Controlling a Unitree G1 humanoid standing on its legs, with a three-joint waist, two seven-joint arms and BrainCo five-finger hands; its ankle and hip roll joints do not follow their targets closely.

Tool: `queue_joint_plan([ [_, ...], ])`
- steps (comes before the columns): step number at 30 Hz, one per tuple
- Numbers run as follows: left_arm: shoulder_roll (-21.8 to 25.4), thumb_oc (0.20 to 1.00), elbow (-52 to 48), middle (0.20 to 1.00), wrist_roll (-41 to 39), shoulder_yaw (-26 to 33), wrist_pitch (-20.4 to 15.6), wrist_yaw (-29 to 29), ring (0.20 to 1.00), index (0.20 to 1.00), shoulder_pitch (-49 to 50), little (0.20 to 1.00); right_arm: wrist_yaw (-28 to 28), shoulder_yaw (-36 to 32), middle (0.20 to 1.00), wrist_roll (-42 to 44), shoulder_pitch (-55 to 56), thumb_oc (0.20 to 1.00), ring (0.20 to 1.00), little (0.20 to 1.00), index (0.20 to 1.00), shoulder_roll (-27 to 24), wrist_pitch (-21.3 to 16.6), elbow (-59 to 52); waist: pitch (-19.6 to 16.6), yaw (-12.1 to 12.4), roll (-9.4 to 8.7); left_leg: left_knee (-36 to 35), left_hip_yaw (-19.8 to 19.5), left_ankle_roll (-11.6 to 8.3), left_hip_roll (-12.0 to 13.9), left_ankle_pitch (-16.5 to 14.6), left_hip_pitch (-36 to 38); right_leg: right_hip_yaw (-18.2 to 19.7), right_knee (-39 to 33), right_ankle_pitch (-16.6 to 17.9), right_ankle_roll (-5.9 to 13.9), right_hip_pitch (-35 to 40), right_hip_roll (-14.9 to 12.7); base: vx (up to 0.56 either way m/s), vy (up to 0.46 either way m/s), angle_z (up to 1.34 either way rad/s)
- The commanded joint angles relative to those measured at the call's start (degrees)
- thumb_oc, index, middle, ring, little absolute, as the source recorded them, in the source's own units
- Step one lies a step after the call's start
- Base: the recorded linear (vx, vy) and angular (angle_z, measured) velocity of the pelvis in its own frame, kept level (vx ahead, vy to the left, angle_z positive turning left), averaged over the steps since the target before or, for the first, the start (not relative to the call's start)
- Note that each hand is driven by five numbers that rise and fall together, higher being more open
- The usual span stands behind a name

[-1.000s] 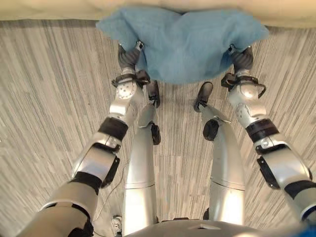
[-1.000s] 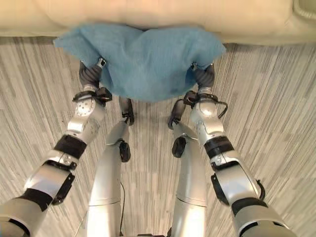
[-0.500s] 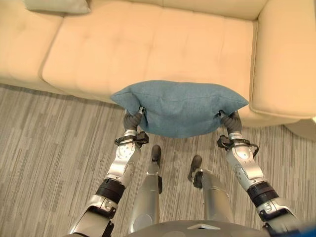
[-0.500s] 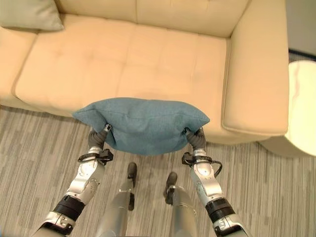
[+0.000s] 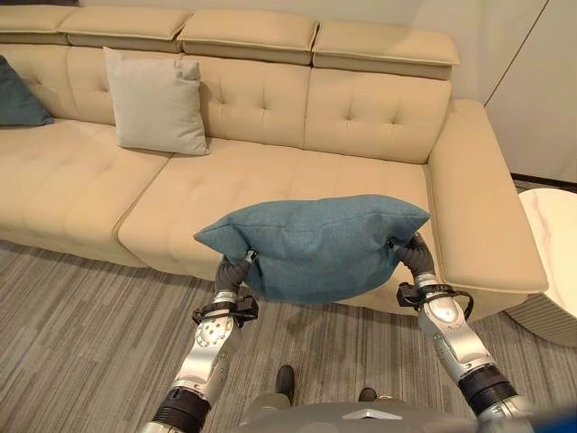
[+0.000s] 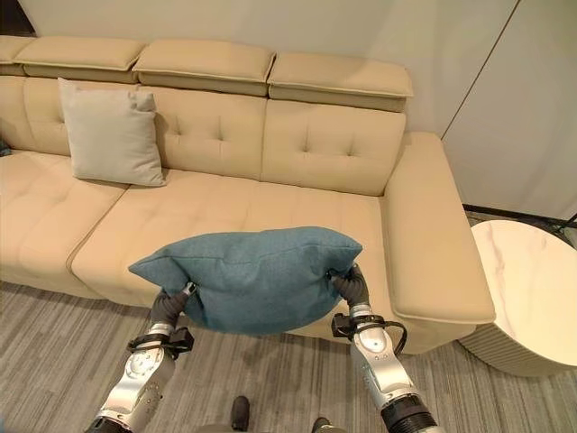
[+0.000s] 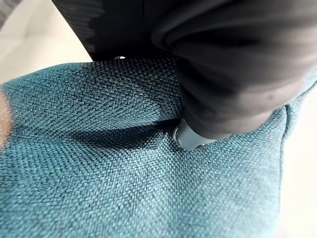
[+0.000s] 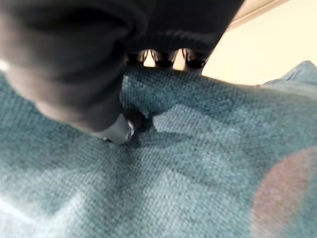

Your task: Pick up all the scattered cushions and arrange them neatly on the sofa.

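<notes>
Between my two hands I am holding a blue cushion (image 5: 315,245) up in the air, in front of the near edge of the beige sofa (image 5: 270,180) and above its right-hand seat. My left hand (image 5: 233,273) is gripping the cushion's left end and my right hand (image 5: 410,254) is gripping its right end; in each wrist view the thumb is pressing a crease into the weave, so both hands are closed on the fabric, though the fingers themselves are lying hidden behind it. The cushion is hanging level, its long side running left to right, and it is not touching the seat.

Farther back, a pale grey cushion (image 5: 155,102) is leaning upright against the sofa's backrest, left of centre. Another dark blue cushion (image 5: 16,95) is resting against the backrest at the far left. Beyond the sofa's right armrest, a round white side table (image 6: 527,307) is standing on the grey striped floor (image 5: 81,343).
</notes>
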Motion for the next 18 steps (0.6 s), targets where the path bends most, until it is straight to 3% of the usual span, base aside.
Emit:
queue_joint_plan([
  [1, 0.95, 0.200, -5.95, 0.200, 2.53, 0.74, -3.28, -2.17, 0.200, 0.200, -4.14, 0.200, 2.45, -0.06, 0.200, -1.79, -4.23, 0.200, 0.200, 0.200, 0.200, 0.90, -4.42, -6.85, 0.80, 1.28, -0.88, 3.87, -0.57, -0.03, -0.04, -8.27, 2.64, 3.22, 6.75, 3.14, 4.52, -2.40, -2.13, -0.03, 0.147, -0.22],
  [3, 1.53, 0.200, -5.61, 0.200, 2.89, 0.75, -3.56, -2.35, 0.200, 0.200, -4.04, 0.200, 2.53, -0.15, 0.200, -2.63, -4.67, 0.200, 0.200, 0.200, 0.200, 1.44, -4.67, -6.98, 1.82, 1.25, -0.21, 4.10, -1.17, 1.06, -0.55, -8.43, 2.68, 7.06, 12.63, 4.67, 5.78, -5.74, -1.65, -0.04, 0.098, -0.11],
  [5, 1.44, 0.200, -5.37, 0.200, 2.89, 0.62, -3.81, -2.49, 0.200, 0.200, -4.35, 0.200, 2.48, -0.49, 0.200, -2.64, -4.84, 0.200, 0.200, 0.200, 0.200, 1.45, -4.99, -7.48, 1.91, 0.98, -0.47, 4.60, -1.92, 0.97, -1.19, -8.80, 2.04, 10.09, 9.08, 2.40, 4.57, -5.83, 0.32, 0.01, 0.004, 0.02],
  [7, 1.38, 0.200, -5.34, 0.200, 2.60, 0.64, -4.06, -2.16, 0.200, 0.200, -4.96, 0.200, 2.08, -0.55, 0.200, -2.52, -5.88, 0.200, 0.200, 0.200, 0.200, 0.50, -5.08, -7.43, 1.50, 0.56, -0.67, 4.78, -3.23, 0.50, -1.50, -8.86, 1.82, 12.80, 3.33, 2.87, 3.47, -6.72, 3.16, 0.12, -0.092, 0.30],
  [10, 1.40, 0.200, -5.28, 0.200, 3.04, 0.44, -4.08, -2.73, 0.200, 0.200, -5.14, 0.200, 2.54, -0.87, 0.200, -2.17, -5.44, 0.200, 0.200, 0.200, 0.200, -0.09, -4.95, -7.93, 1.36, 0.11, -1.29, 5.20, -5.34, -0.26, -2.02, -9.16, 1.84, 14.83, 1.71, 2.83, 2.64, -5.75, 4.63, 0.18, -0.167, 0.52],
  [13, 0.74, 0.200, -6.02, 0.200, 2.42, 0.06, -4.03, -3.07, 0.200, 0.200, -5.59, 0.200, 2.74, -1.94, 0.200, -2.12, -4.29, 0.200, 0.200, 0.200, 0.200, -1.79, -4.78, -9.13, 1.08, -1.02, -2.15, 9.01, -6.46, -2.52, -1.58, -10.26, 0.34, 11.24, -1.18, 2.51, 1.52, -2.81, 4.51, 0.18, -0.234, 0.75],
  [15, -0.01, 0.200, -5.79, 0.200, 1.89, -0.55, -3.86, -3.45, 0.200, 0.200, -5.96, 0.200, 2.84, -2.52, 0.200, -1.39, -3.61, 0.200, 0.200, 0.200, 0.200, -2.78, -4.73, -9.49, 1.47, -1.64, -2.82, 15.79, -3.00, -3.59, -1.06, -11.34, -3.02, 8.25, -2.97, 2.13, 0.83, -0.47, 3.74, 0.12, -0.182, 1.38],
  [16, -0.35, 0.200, -5.84, 0.200, 1.52, -0.82, -3.76, -3.91, 0.200, 0.200, -5.86, 0.200, 2.73, -3.12, 0.200, -1.25, -3.01, 0.200, 0.200, 0.200, 0.200, -3.49, -4.57, -9.84, 1.46, -2.08, -2.90, 17.82, 1.08, -3.47, 0.59, -11.12, -5.05, 6.69, -4.00, 1.63, 0.54, 0.82, 3.50, 0.20, -0.107, 1.38],
  [18, -0.04, 0.200, -5.93, 0.200, 2.36, -1.04, -2.93, -4.66, 0.200, 0.200, -5.62, 0.200, 2.94, -4.23, 0.200, -0.83, -2.29, 0.200, 0.200, 0.200, 0.200, -4.14, -4.32, -10.72, 0.53, -2.04, -2.99, 13.83, 4.92, -2.99, 2.00, -8.01, -7.14, 4.72, -6.05, 1.22, 0.54, 2.75, 3.63, 0.22, -0.057, 0.77],
])
